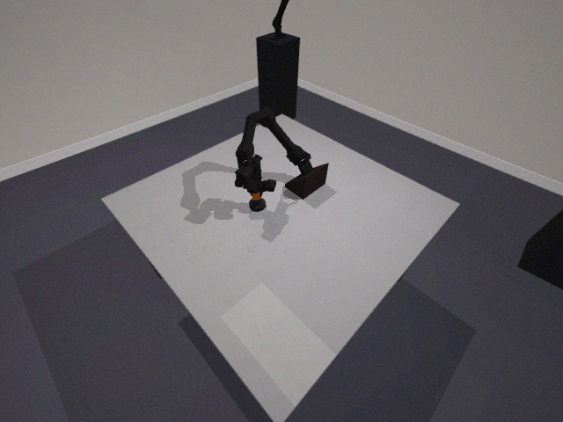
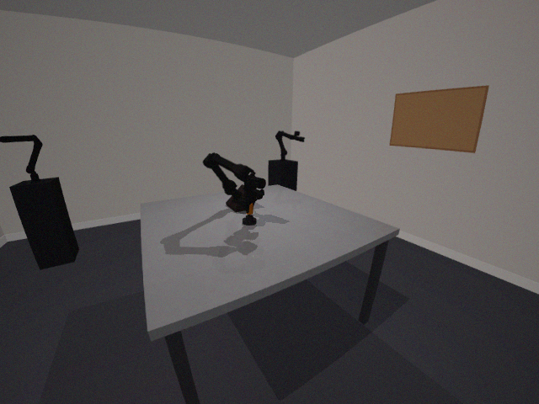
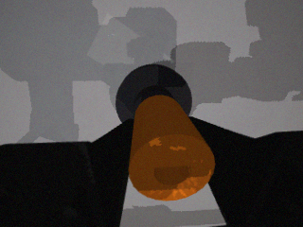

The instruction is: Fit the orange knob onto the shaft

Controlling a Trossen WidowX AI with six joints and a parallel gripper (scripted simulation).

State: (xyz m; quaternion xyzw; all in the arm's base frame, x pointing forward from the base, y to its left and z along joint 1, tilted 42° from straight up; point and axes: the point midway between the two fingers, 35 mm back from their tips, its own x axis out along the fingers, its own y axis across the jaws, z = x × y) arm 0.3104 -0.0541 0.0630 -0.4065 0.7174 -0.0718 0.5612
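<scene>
The orange knob (image 1: 257,196) (image 2: 250,209) (image 3: 166,125) is an upright cylinder with a dark D-shaped mark on its top face. My gripper (image 1: 256,191) (image 2: 250,203) (image 3: 160,123) is shut on the knob, with one black finger on each side. The dark round pedestal (image 1: 257,207) (image 2: 248,222) (image 3: 127,92) stands on the table directly below. In the wrist view a bit of the dark shaft (image 3: 152,91) shows between the knob's lower end and the pedestal's disc, so the knob is not flat on the pedestal. The shaft's flat side and the knob's lower hole are hidden.
The pale table (image 1: 345,254) (image 2: 209,278) carries the arm's dark reddish-brown wedge base (image 1: 313,182) (image 2: 237,203), behind the pedestal. The arm's shadows fall around the pedestal. Black stands with other arms are beyond the table.
</scene>
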